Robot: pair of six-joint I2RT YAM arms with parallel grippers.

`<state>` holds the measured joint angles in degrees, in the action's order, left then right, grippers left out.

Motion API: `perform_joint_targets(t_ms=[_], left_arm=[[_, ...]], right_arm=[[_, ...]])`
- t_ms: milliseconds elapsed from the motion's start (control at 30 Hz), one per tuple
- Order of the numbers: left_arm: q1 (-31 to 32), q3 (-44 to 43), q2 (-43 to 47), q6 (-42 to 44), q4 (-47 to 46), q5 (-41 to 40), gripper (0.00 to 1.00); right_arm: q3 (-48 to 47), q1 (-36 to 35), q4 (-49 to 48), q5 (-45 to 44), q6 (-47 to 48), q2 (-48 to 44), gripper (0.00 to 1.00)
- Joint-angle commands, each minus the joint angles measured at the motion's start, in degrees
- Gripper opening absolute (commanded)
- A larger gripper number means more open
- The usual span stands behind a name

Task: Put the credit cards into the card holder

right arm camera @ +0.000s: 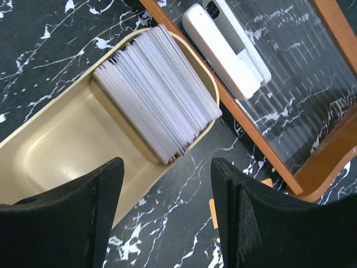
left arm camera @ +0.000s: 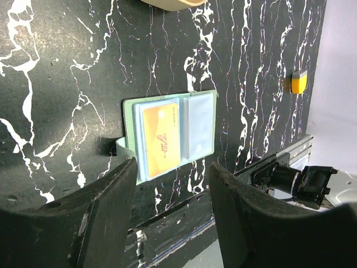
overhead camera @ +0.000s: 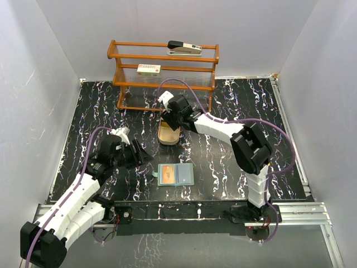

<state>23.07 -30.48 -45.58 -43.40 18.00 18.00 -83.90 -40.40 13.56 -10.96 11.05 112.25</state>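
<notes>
The right jaws stand spread with nothing between them, hanging just above a tan oval tray (right arm camera: 61,151). In the tray's end nearer the rack, a thick stack of credit cards (right arm camera: 156,89) stands on edge, leaning, whitish-grey edges up. The tray sits on the black marbled desk (overhead camera: 100,111) just in front of a wooden rack (overhead camera: 134,44), which carries a stapler (overhead camera: 184,47) on top and a small white box (overhead camera: 148,69) on the shelf below.

The left jaws are also spread and empty, held low over the desk, near the card holder (left arm camera: 170,137) but apart from it. The card holder lies open and flat at the near middle of the desk, well apart from the tray. A gold-orange card (left arm camera: 159,139) sits in its left clear pocket. The right pocket looks blue-grey, and I cannot tell whether it holds a card.
</notes>
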Motion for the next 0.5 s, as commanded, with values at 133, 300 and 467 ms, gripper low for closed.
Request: perform_joint_targets(t_ms=[133,300,467], left_arm=[[0.13,-1.09,1.96,1.03,0.41,0.66,0.53],[0.11,-1.07,1.82,1.33,0.32,1.16,0.53],[0.12,-0.57,1.99,1.57,0.72,0.74,0.53]], right_arm=[[-8.86,-0.11,1.64,-1.66,8.53,5.54,0.63],[-10.56,-0.19,1.62,-3.03,10.02,8.25,0.63],[-11.85,-0.2,1.55,-4.83,10.48,9.73,0.58]])
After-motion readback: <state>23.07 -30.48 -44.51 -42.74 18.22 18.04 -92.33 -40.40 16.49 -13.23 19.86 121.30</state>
